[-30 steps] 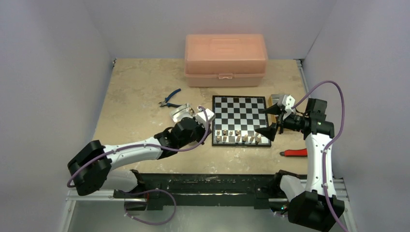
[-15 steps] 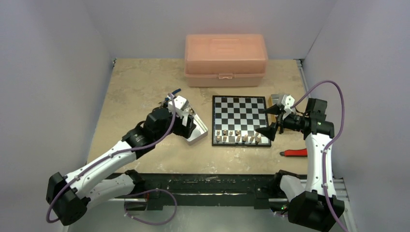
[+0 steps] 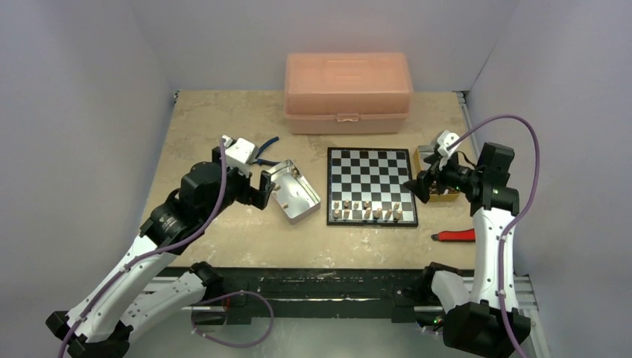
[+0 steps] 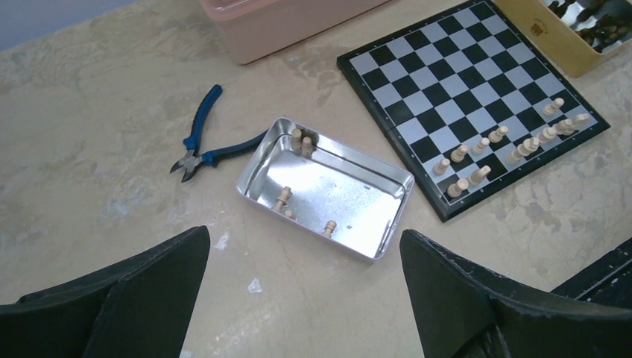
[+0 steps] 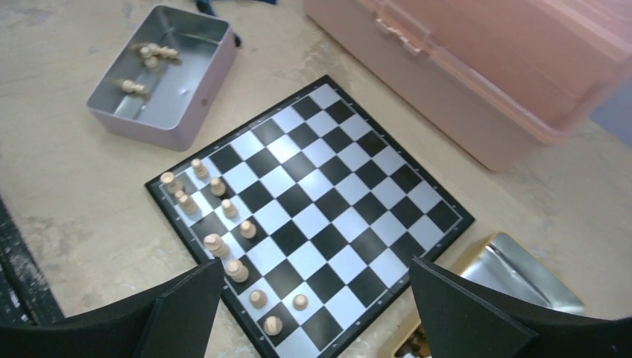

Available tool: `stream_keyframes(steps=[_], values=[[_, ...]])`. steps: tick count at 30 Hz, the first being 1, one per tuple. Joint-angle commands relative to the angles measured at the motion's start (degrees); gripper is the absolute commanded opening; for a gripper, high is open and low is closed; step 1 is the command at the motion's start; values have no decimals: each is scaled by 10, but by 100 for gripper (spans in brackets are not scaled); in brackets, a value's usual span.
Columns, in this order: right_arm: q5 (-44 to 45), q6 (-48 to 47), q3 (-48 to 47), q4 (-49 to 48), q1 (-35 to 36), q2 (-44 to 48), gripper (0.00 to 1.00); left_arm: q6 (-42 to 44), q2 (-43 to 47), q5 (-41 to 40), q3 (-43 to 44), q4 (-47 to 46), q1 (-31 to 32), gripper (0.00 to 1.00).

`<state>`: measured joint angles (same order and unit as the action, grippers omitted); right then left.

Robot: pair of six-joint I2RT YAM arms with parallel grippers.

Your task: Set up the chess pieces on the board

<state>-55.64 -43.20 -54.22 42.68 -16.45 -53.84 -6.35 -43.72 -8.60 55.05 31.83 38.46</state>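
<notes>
On either side of the board point(image 3: 370, 175), left fingers point(image 4: 149, 287) and right fingers point(image 5: 182, 309) wide apart, empty.

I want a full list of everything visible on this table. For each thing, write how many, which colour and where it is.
Box: one, pink, far edge, lid shut.
Board: one, black and silver checks, centre.
Pieces on the board: about eleven, light tan, two nearest rows.
Metal tin: one, silver, left of the board.
Pieces in the tin: about five, light tan.
Pliers: one, blue handles, beyond the silver tin.
Gold tin: one, right of the board, holding dark pieces, count unclear.
Red-handled tool: one, near right side.
Table: one, beige.
Left hand: black fingers, open, beside the silver tin.
Right hand: black fingers, open, over the gold tin.
</notes>
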Motion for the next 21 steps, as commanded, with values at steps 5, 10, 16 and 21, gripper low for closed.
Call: stream_keyframes(steps=[5,10,16,21], values=[[156,199,-65,-130,1,10,99,49,19,17,-34,16,-57,100],[227,334,-62,-192,-7,0,99,54,35,12,-67,8,-57,100],[246,365,-35,-218,-28,30,99,55,55,16,-74,8,-58,100],[245,406,-14,-239,-43,45,99,52,61,32,-74,9,-57,100]])
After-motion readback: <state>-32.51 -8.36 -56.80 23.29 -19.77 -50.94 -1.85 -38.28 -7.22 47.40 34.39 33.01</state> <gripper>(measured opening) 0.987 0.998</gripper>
